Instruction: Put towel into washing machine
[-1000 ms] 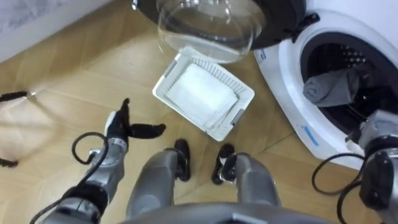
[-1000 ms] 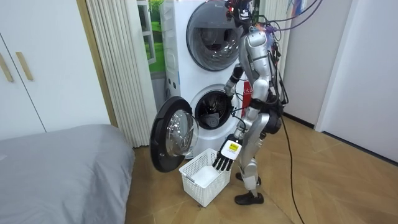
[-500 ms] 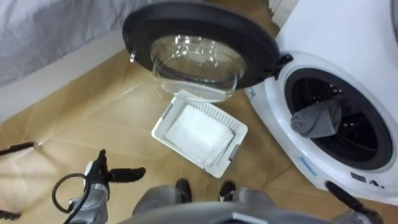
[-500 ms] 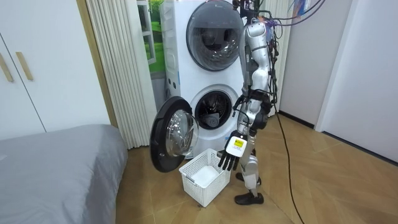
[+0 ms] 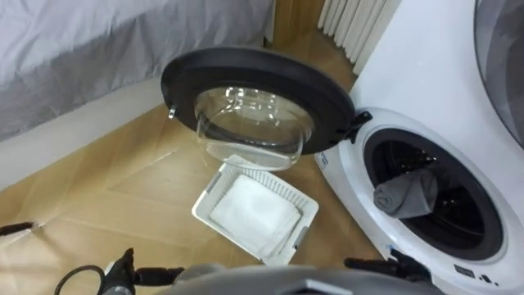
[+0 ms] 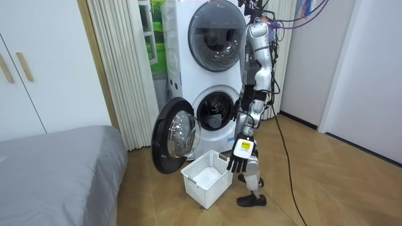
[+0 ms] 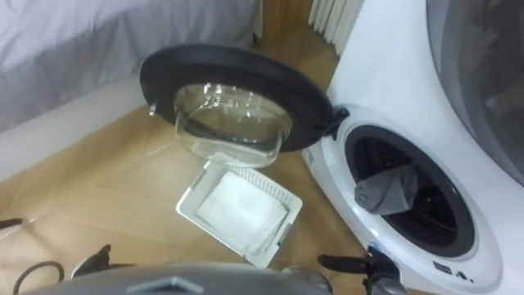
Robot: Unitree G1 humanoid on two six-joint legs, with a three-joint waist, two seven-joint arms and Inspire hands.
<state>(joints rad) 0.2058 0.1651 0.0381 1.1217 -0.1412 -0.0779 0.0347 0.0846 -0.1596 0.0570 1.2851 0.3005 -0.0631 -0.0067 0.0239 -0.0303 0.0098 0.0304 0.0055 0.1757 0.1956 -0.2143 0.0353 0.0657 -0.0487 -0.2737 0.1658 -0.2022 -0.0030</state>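
Observation:
A grey towel (image 5: pixel 405 191) lies bunched inside the drum of the lower washing machine (image 5: pixel 458 246). The machine's round door (image 5: pixel 254 90) stands swung open to the left. Low at the left edge, my left hand (image 5: pixel 151 273) hangs with straight fingers and holds nothing. My right hand (image 5: pixel 378 265) shows just below the drum's rim, fingers stretched out and empty. In the room view I stand upright beside the machine (image 6: pixel 217 113), my left hand (image 6: pixel 240 154) hanging next to the basket.
A white plastic basket (image 5: pixel 209 197) holding a folded white cloth (image 5: pixel 250 215) sits on the wood floor under the open door. A grey bed (image 5: pixel 98 49) lies to the left. A second machine (image 6: pixel 217 31) is stacked above.
I have straightened up from a bend, so the eye view has lifted. Both hands have dropped to the picture's lower edge. The grey towel stays in the drum.

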